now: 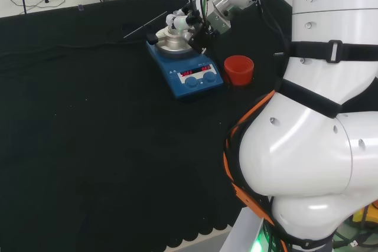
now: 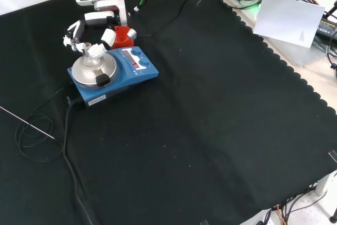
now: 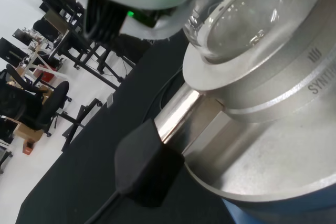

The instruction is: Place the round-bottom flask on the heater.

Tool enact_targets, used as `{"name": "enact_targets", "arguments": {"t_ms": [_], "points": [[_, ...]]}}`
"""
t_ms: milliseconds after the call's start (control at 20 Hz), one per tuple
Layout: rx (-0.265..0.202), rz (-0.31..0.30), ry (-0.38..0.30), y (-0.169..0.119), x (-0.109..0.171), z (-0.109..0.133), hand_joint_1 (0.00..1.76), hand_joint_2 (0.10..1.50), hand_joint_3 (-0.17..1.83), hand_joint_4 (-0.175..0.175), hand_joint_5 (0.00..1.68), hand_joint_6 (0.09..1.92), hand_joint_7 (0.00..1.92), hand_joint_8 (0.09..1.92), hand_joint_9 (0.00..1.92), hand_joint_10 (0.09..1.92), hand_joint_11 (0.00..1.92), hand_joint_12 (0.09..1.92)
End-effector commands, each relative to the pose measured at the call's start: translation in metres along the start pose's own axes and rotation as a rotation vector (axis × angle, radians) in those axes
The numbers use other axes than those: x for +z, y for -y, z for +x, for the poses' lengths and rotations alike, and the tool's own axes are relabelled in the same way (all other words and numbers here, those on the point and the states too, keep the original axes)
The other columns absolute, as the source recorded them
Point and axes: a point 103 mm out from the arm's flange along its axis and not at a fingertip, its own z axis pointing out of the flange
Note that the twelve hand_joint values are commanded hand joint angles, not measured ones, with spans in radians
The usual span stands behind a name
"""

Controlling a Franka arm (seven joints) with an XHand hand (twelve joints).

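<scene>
Flask seating on heater; release pending.
The hand [image 2: 89,30] is curling its fingers [image 2: 108,37] round the round-bottom flask [image 3: 239,17], which is sitting in the heater [image 2: 113,72] bowl; red stand [image 1: 238,69] at three o'clock in head view. Risk: off-centre release is likely tipping the glass.

red stand [image 1: 238,69] beside heater [image 1: 195,81], cloth [image 1: 88,146] open

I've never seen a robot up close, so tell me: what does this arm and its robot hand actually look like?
The arm is built of big, rounded, glossy white links, wrapped with black straps and an orange cable running along its side. Near the wrist is a silvery metal collar, with green and black cables trailing off it. The robot hand is black and white, with slim jointed fingers and a thumb, much like a person's.
</scene>
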Motion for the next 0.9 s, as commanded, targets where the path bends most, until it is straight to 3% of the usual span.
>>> {"name": "enact_targets", "arguments": {"t_ms": [50,200,300,400,900], "points": [[-0.001,0.017,0.004,0.001,0.001,0.000,1.12,0.80,0.53,0.008,1.09,0.93,0.42,0.67,0.68,0.65,0.29,1.34],[-0.011,0.028,0.010,0.001,0.000,0.002,1.10,0.90,0.35,0.047,1.06,0.92,0.39,0.68,0.66,0.66,0.27,1.35],[-0.015,0.031,0.011,0.002,0.000,0.003,1.08,0.75,0.54,-0.028,0.96,0.87,0.39,0.66,0.64,0.66,0.27,1.34],[-0.019,0.030,0.020,0.003,-0.001,0.005,1.07,0.62,0.73,-0.061,0.87,0.86,0.37,0.67,0.63,0.67,0.25,1.34],[-0.026,0.012,0.013,0.008,-0.014,0.006,1.05,0.54,0.81,-0.066,0.73,0.85,0.35,0.67,0.61,0.68,0.22,1.35]]}}
